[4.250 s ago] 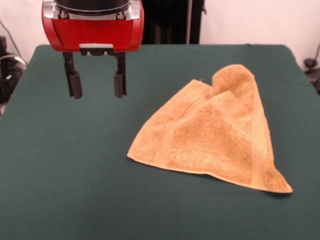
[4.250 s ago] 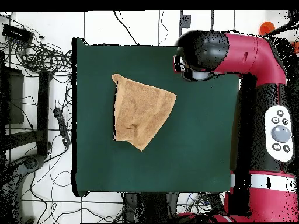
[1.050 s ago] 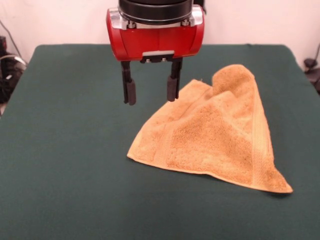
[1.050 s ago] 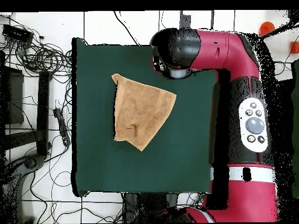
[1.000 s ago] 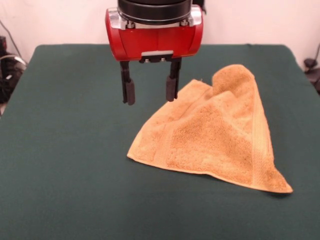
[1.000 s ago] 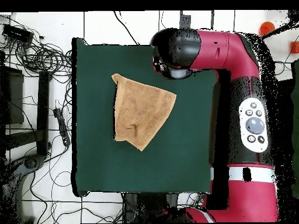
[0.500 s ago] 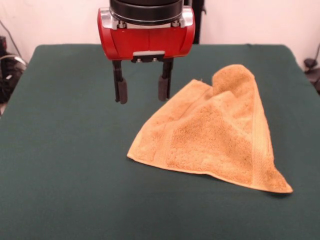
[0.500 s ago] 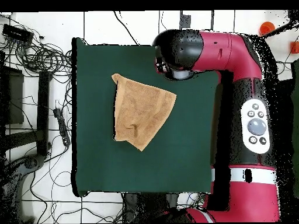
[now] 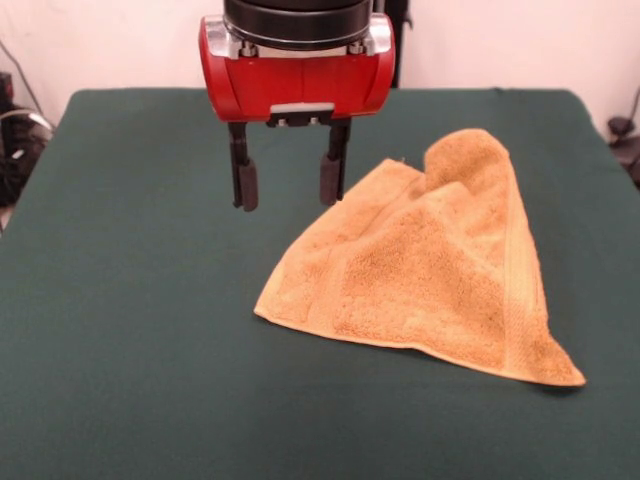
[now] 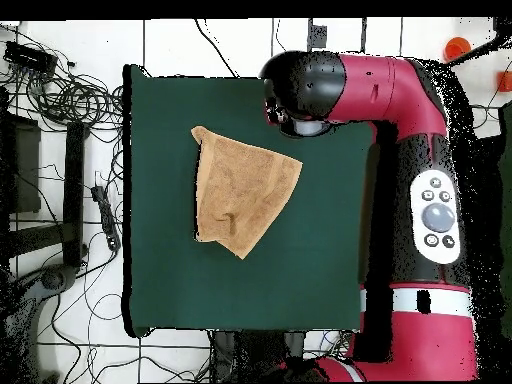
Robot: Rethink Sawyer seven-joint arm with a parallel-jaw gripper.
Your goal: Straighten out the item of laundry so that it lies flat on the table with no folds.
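The item of laundry (image 9: 430,275) (image 10: 241,192) is a golden tan-orange towel, folded over into a rough triangle with a raised hump at its far end. It lies on the table (image 9: 130,330) (image 10: 320,250), right of centre in the front view. My gripper (image 9: 287,187) hangs open above the table, just left of the towel's far left corner, with nothing between its fingers (image 9: 245,185). In the overhead view the arm's head (image 10: 305,90) hides the fingers.
Cables and stands (image 10: 60,150) crowd the floor beside the table's left edge in the overhead view. The red arm (image 10: 420,190) runs along the table's right side there. Dark green cloth shows all round the towel.
Over the last seconds the gripper travelled from the table's left side to the towel's far left corner. In the last half second it barely shifted. The towel has not moved.
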